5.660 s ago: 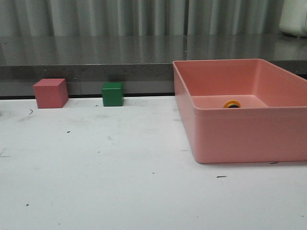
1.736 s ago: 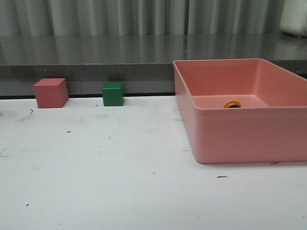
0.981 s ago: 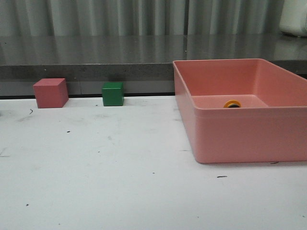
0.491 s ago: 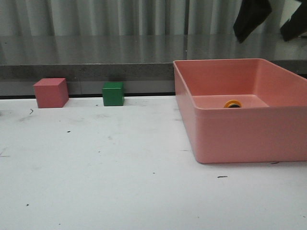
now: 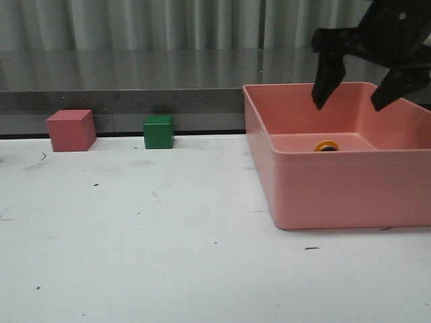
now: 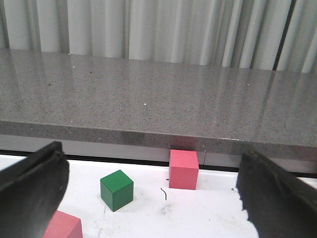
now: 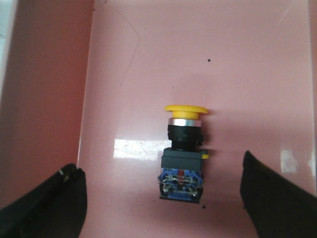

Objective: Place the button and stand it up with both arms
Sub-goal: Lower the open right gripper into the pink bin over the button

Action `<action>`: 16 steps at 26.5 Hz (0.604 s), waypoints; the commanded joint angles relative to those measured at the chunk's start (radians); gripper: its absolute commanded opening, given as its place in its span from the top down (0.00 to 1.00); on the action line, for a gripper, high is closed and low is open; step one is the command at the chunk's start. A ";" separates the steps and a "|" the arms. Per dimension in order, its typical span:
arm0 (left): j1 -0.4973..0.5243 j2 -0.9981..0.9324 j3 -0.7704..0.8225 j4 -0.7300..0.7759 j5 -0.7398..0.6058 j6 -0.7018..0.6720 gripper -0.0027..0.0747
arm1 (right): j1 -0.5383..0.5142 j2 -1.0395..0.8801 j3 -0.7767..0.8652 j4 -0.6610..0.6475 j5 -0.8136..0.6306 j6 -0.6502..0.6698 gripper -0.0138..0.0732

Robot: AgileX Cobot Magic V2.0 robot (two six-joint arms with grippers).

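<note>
Both fingers of the right gripper (image 5: 355, 101), spread wide at upper right over the pink bin (image 5: 323, 195), should be lowered astride the button (image 7: 184, 153) lying on its side on the bin floor and closed across its black body.

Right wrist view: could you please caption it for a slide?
Open right tool above the yellow-capped button lying on its side on the pink bin floor.

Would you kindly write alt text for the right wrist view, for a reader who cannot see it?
A yellow-capped push-button lies on its side on the floor of a pink bin, its black body and blue base showing. The open right gripper hangs above it, one dark finger to each side, touching nothing.
</note>
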 commanded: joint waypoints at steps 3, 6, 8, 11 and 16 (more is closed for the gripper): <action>0.000 0.009 -0.034 0.002 -0.083 -0.008 0.11 | -0.005 0.072 -0.155 -0.107 0.058 0.115 0.10; 0.000 0.009 -0.034 0.002 -0.083 -0.008 0.11 | -0.005 0.116 -0.196 -0.160 0.091 0.149 0.10; 0.000 0.009 -0.034 0.002 -0.083 -0.008 0.11 | -0.005 0.141 -0.216 -0.172 0.107 0.151 0.10; 0.000 0.009 -0.034 0.002 -0.083 -0.008 0.11 | -0.005 0.171 -0.237 -0.172 0.122 0.151 0.10; 0.000 0.009 -0.034 0.002 -0.083 -0.008 0.11 | -0.002 0.210 -0.245 -0.170 0.132 0.151 0.10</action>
